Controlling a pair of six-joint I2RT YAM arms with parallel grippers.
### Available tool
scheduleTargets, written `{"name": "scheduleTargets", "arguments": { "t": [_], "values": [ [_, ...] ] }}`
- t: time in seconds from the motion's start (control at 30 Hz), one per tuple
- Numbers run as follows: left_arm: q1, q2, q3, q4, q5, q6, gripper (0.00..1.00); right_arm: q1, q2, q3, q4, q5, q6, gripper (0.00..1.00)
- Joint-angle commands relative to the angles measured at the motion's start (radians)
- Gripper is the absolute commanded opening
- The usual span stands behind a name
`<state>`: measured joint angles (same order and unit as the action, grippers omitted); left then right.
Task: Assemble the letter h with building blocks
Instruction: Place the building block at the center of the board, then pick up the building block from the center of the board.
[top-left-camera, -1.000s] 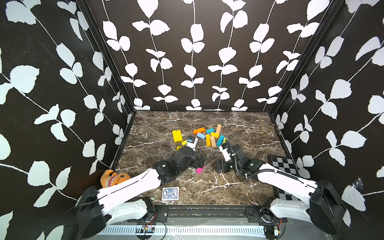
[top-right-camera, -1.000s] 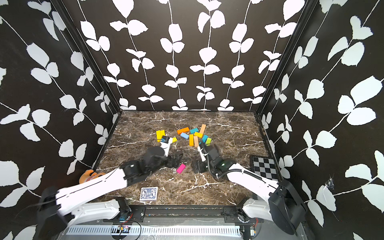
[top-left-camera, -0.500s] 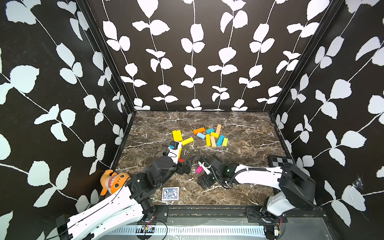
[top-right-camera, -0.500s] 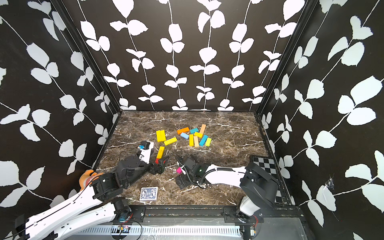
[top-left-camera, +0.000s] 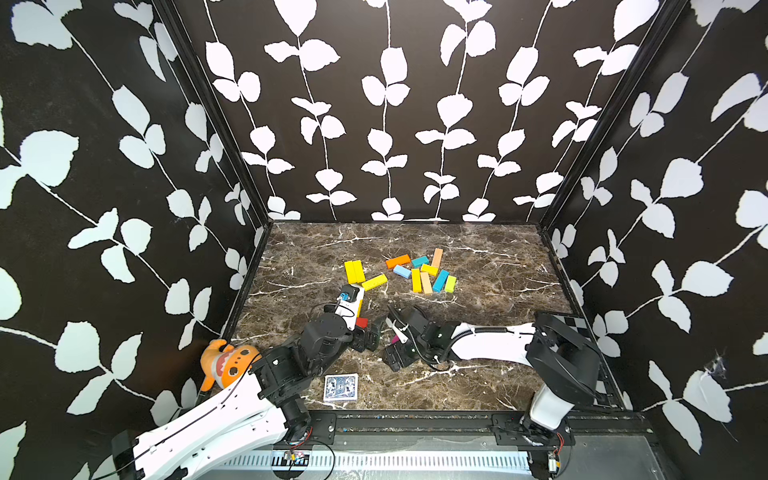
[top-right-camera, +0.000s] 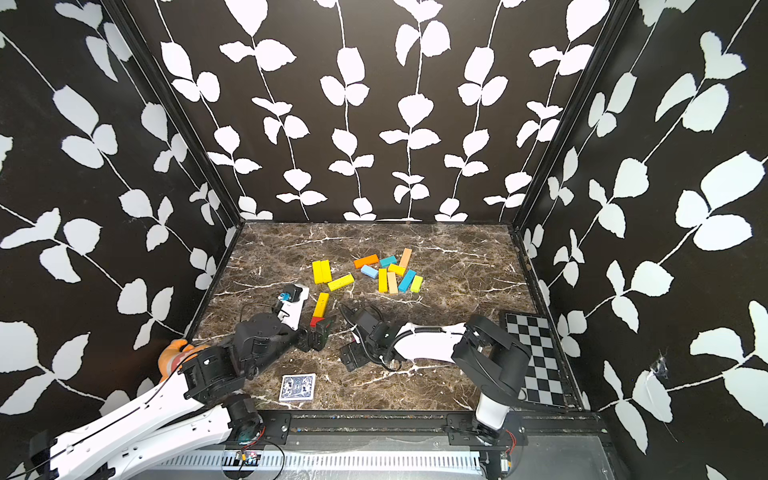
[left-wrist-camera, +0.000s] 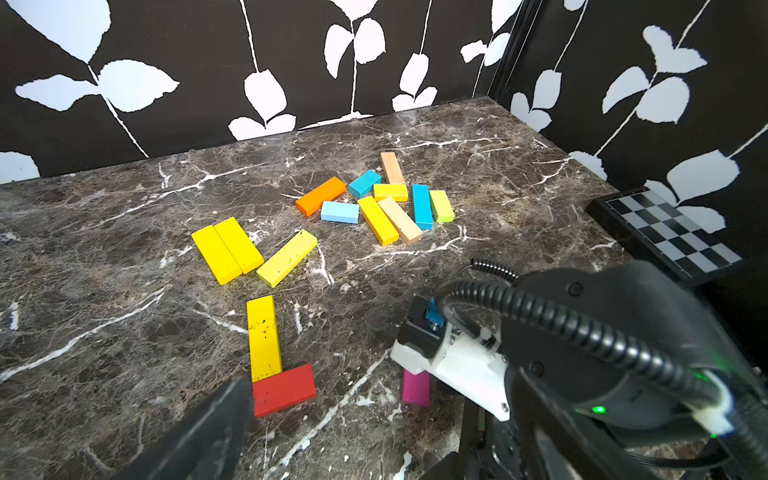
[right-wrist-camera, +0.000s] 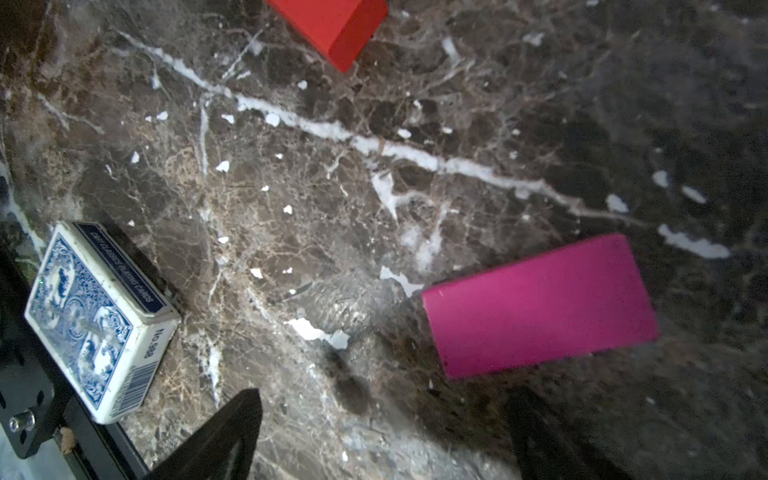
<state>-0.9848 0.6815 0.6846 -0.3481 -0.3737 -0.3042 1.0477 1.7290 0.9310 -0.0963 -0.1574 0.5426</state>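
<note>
A long yellow block lies with a red block touching its near end; both also show in a top view, yellow block and red block. A pink block lies flat to their right. My left gripper is open and empty just before the red block, low over the table. My right gripper is open and empty, with the pink block just past one finger. Loose building blocks lie piled farther back, with three yellow ones left of them.
A blue-patterned card box lies near the front edge, close to my right gripper. A checkerboard sits at the right wall. An orange plush toy is at the front left corner, beside my left arm.
Both grippers have drawn back from the piled blocks toward the front edge. The right one swung left to the pink block. The yellow, red and pink blocks stayed put.
</note>
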Motion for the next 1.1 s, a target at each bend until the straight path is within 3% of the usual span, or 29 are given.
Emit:
{"name": "scheduleTargets", "arguments": {
  "t": [0.0,0.2,0.3,0.43,0.53,0.7,1.07],
  "values": [
    [0.007,-0.014,-0.014,-0.009,-0.019,0.005,0.99,0.007,0.044,0.039,0.062,-0.035,0.026,0.91],
    [0.006,-0.059,-0.029,-0.031,-0.038,-0.013,0.99,0.002,0.137,0.131,0.091,-0.028,0.026,0.91],
    [0.006,-0.083,-0.046,-0.025,-0.040,-0.022,0.99,-0.003,0.112,0.162,0.037,-0.009,0.026,0.92],
    [0.006,-0.094,-0.070,-0.007,-0.037,-0.033,0.99,-0.003,0.051,0.260,-0.245,0.188,0.080,0.93],
    [0.006,-0.087,-0.081,-0.001,-0.043,-0.042,0.99,-0.010,0.046,0.315,-0.410,0.316,0.200,0.93],
    [0.006,-0.082,-0.089,0.003,-0.036,-0.041,0.99,-0.024,0.092,0.372,-0.507,0.338,0.366,0.92],
    [0.006,-0.109,-0.119,-0.002,-0.009,-0.042,0.99,-0.023,0.236,0.528,-0.584,0.334,0.466,0.90]
  ]
}}
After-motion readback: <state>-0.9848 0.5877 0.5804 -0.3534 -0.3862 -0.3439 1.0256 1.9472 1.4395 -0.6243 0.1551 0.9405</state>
